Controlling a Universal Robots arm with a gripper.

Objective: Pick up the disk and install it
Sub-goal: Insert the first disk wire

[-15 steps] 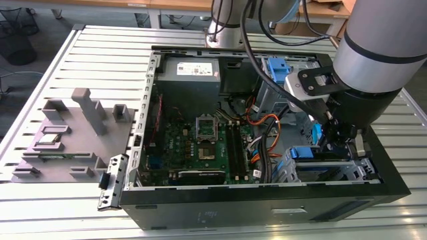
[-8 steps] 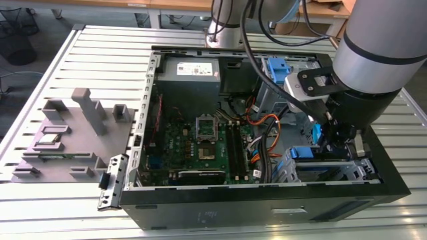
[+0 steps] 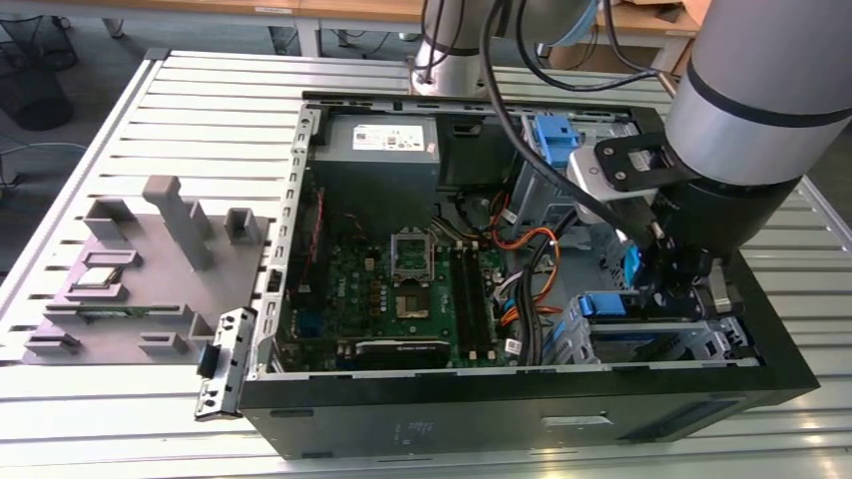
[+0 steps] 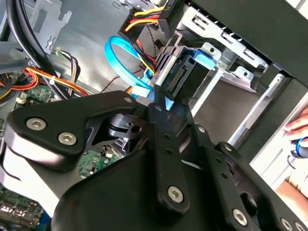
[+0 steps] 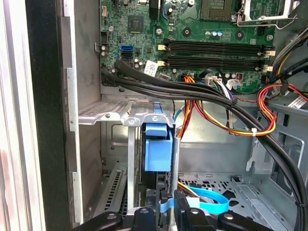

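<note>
Open PC tower case (image 3: pixel 533 404) lies on a slatted metal table (image 3: pixel 200 90), motherboard (image 3: pixel 399 289) exposed. The arm reaches down into the case at the exterior view's right, gripper (image 3: pixel 679 284) low over the drive cage (image 3: pixel 652 334) in the front corner. The disk (image 5: pixel 158 149) stands on edge in the cage slot, blue carrier rail facing up (silver body mostly hidden by the bay walls). In the second wrist view the disk (image 4: pixel 185 79) sits in the bracket just past the gripper (image 4: pixel 161 103), the black fingers (image 4: pixel 159 120) drawn close together on a thin blue tab at the disk's end. Blue SATA cable (image 4: pixel 120 57) loops beside it; orange and yellow power wires (image 5: pixel 231 120) run across. A person's hand (image 4: pixel 298 132) rests outside the case edge. A grey fixture block (image 3: pixel 147 259) sits on the table at the exterior view's left, well apart.
</note>
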